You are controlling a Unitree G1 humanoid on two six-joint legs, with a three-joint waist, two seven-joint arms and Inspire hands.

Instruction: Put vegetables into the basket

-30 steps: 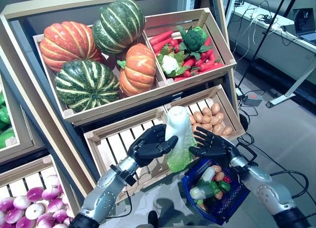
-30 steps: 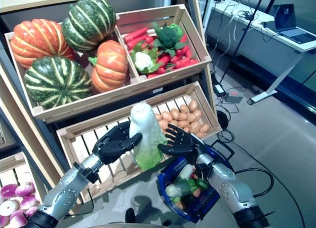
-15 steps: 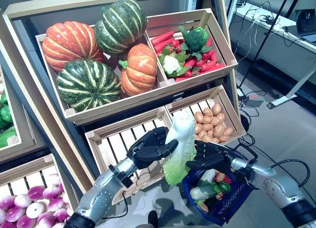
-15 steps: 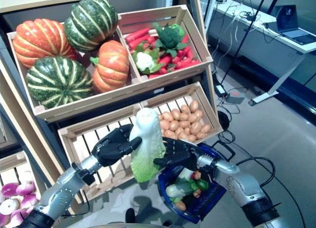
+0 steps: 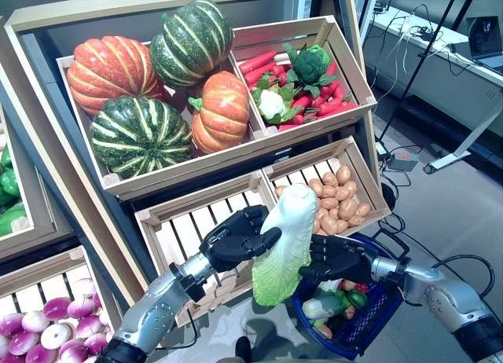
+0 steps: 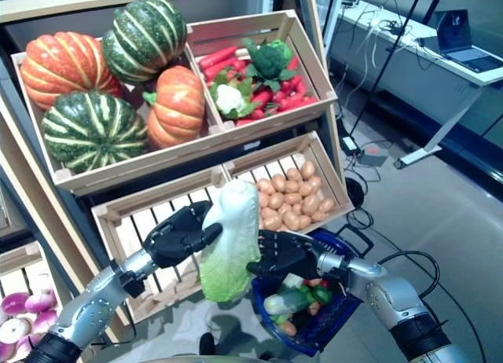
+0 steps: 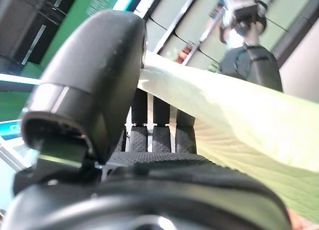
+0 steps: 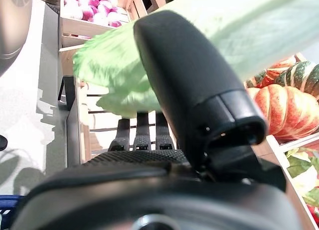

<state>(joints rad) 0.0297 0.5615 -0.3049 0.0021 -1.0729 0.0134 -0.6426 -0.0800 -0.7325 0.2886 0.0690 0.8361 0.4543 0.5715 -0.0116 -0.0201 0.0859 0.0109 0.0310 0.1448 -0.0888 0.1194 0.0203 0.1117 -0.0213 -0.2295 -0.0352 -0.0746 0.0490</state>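
Note:
My left hand (image 5: 233, 241) is curled round the white stem end of a pale green napa cabbage (image 5: 283, 243) and holds it tilted in the air in front of the lower crates. Its leafy end hangs down to the left of the basket. My right hand (image 5: 343, 258) lies against the cabbage's right side with straight fingers, just above the rim of the blue plastic basket (image 5: 376, 325). The basket stands on the floor and holds several vegetables, among them a long green one (image 5: 322, 306). The cabbage also shows in the left wrist view (image 7: 234, 120) and the right wrist view (image 8: 149, 75).
The wooden stand (image 5: 236, 155) with its slatted crates rises right behind the hands. Grey floor (image 5: 440, 214) lies to the right. A desk (image 5: 440, 56) stands at the far right.
The cabbage has tipped over, its leafy end swinging down and to the left. My right hand has slid left and lower, against the cabbage over the basket.

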